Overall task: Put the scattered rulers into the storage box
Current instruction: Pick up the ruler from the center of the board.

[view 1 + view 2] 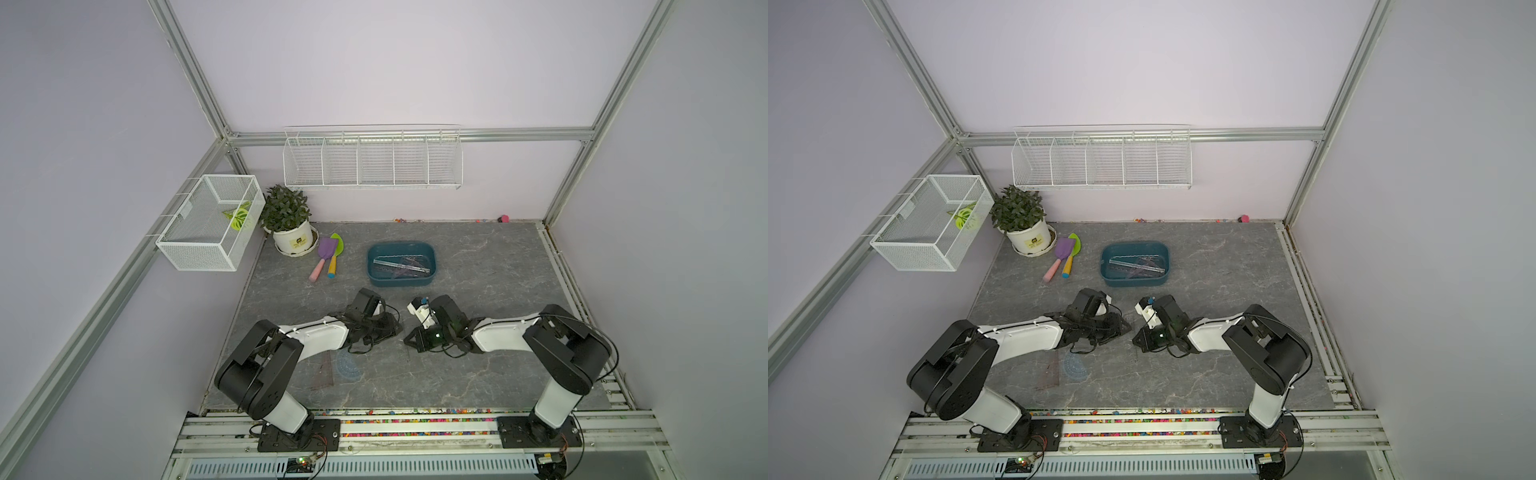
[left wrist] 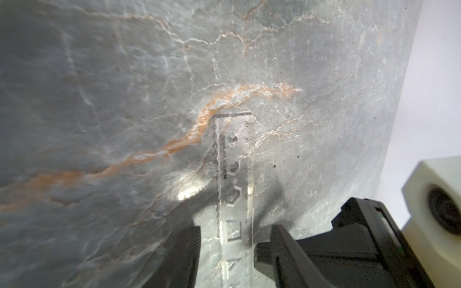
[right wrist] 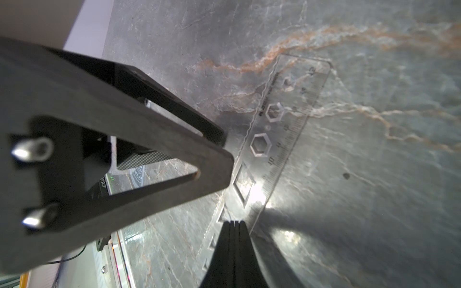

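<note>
- Nearest the robot's base, a brownish triangle (image 1: 323, 372) and a bluish protractor (image 1: 349, 365) are seen flat on the grey table (image 1: 478, 291), just beside the left arm; neither is stowed yet.
- At mid-table a clear straight ruler (image 2: 234, 174) lies flat. It is straddled by the left gripper (image 2: 229, 238), whose jaws are held apart, one on each side of the strip (no grip is made yet).
- The right gripper (image 3: 234, 225) is shown fully closed with nothing between its fingers. Its joined tips are set on or just above the ruler, apparently to pin it.
- The step is judged to be a two-arm pick of a thin, flat piece. The ruler should be pinned, or tipped onto an edge, so that the left jaws can be closed squarely across its width. A skewed close is likely to send the slick plastic sliding.
- Farthest off, the teal storage box (image 1: 401, 282) is seen with several rulers (image 1: 399, 266) already inside. The strip is best carried level and lowered lengthwise along the box.
</note>
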Available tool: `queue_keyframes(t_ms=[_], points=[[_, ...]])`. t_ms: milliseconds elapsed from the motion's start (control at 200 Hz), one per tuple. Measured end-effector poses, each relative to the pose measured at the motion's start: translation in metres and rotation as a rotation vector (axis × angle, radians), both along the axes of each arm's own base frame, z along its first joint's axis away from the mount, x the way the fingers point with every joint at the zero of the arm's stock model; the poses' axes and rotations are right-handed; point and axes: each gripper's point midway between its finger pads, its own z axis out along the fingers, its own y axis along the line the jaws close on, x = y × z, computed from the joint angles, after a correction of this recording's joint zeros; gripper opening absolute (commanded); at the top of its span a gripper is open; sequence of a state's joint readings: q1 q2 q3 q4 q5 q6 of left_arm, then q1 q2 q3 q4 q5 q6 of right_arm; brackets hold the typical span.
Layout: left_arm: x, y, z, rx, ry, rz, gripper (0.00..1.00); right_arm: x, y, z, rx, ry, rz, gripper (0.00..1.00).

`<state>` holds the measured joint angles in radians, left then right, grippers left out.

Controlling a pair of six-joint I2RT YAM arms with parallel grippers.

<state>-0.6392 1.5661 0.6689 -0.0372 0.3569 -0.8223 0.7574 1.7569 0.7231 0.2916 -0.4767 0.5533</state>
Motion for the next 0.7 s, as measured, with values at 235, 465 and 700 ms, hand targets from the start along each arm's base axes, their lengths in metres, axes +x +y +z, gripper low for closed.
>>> queue_keyframes(t_ms=[235,465,700], points=[[0.001,-0.005,0.001,-0.026,0.003,-0.006,0.58,0.001,0.001,-0.005,0.000,-0.001,0.000,0.06],[0.007,-0.017,0.000,-0.069,-0.006,-0.028,0.54,0.003,0.003,-0.006,0.029,-0.023,0.003,0.05],[0.011,-0.021,-0.007,-0.083,-0.008,-0.032,0.26,0.005,0.006,-0.006,0.058,-0.024,0.013,0.05]])
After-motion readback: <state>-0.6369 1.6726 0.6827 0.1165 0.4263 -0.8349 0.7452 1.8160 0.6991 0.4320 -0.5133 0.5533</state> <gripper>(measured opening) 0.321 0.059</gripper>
